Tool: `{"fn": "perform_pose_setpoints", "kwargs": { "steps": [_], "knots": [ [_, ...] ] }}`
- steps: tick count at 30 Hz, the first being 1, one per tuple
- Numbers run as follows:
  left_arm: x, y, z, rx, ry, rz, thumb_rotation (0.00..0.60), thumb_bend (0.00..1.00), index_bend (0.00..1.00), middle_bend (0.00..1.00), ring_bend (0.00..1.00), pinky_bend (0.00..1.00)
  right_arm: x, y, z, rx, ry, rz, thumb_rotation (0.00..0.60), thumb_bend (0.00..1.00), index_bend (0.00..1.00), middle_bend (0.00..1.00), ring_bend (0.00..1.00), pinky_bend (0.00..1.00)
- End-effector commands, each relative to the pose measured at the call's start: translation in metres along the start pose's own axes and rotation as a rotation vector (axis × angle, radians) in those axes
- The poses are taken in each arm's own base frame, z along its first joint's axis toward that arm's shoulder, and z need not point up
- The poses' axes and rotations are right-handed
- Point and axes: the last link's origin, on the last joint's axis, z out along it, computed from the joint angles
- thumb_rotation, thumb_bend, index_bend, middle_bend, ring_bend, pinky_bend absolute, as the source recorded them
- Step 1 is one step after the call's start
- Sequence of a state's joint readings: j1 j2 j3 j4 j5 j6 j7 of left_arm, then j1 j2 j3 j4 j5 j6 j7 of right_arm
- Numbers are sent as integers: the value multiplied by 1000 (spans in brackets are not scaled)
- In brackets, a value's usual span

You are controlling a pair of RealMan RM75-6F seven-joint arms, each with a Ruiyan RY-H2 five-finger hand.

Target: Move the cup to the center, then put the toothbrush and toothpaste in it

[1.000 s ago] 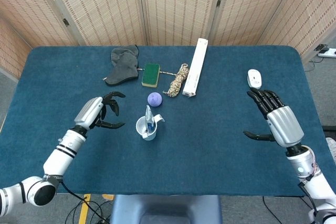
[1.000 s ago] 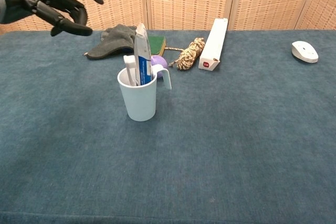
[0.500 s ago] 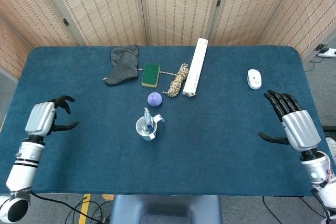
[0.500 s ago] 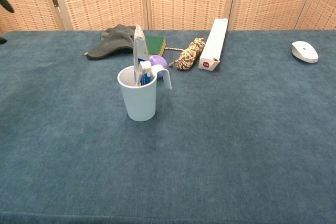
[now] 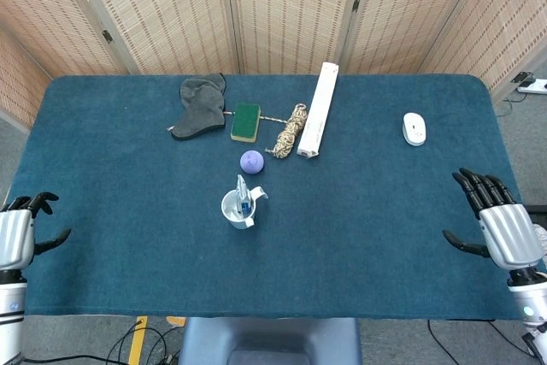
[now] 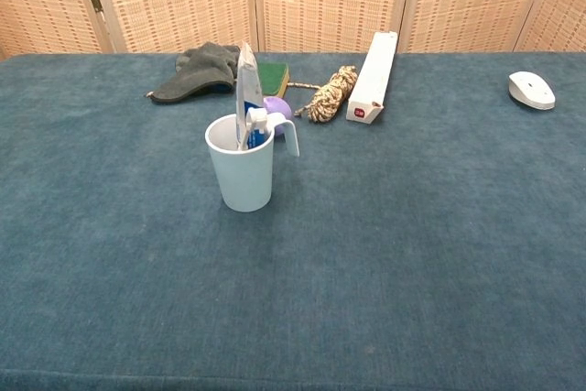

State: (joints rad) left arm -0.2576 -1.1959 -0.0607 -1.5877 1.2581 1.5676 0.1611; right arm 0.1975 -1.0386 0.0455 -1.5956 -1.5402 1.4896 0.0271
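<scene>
Cup [image 6: 242, 174]: pale, with a handle, stood upright near the middle of the worktop [image 5: 359, 211], just in front of a small purple ball [image 5: 251, 161]. No hand is touching it.

Worktop: covered in blue cloth. Along its far side are listed, largest first, a long white box [image 5: 316, 122], a grey glove [image 5: 200, 105], a coil of rope [image 5: 291, 130], a green sponge [image 5: 246, 121] and a white mouse [image 5: 414, 128], all well apart from the cup.

Right hand [image 5: 497, 223]: seen at the right edge of the worktop in the head view only, fingers spread, nothing held.

Left hand [image 5: 19, 228]: seen at the left edge, partly cut off by the frame, fingers loosely curled and apart, nothing held.

Toothpaste [image 6: 245, 96]: a blue and white tube stood in the cup, leaning a little, its flat end well above the rim.

Toothbrush [image 6: 258, 127]: only a white end is made out beside the tube, inside the cup.

Step in hand: the task is judged complete, with a clean retreat the only thing left. It is best done by keeping both hands low and wide of the cup, since the tall tube makes it easily tipped.
</scene>
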Motion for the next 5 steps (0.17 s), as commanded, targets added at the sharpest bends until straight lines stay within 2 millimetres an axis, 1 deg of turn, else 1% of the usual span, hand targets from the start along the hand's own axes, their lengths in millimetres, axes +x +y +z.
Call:
{"fn": "perform_pose_setpoints", "kwargs": {
  "steps": [1,3,5],
  "knots": [
    [-3,1,-22,-1,0,2,600,199,386,536,381,470,-5,4,-17,-65,5,4,600,143,0,86,136,141],
    [-4,2,-34,6,-5,6,600,199,385,535,381,467,-9,8,-27,-102,-5,14,600,143,0,88,136,140],
    [-4,2,-41,12,-17,12,600,200,384,533,380,466,-11,10,-33,-128,-9,21,600,142,0,92,136,140]
  ]
}}
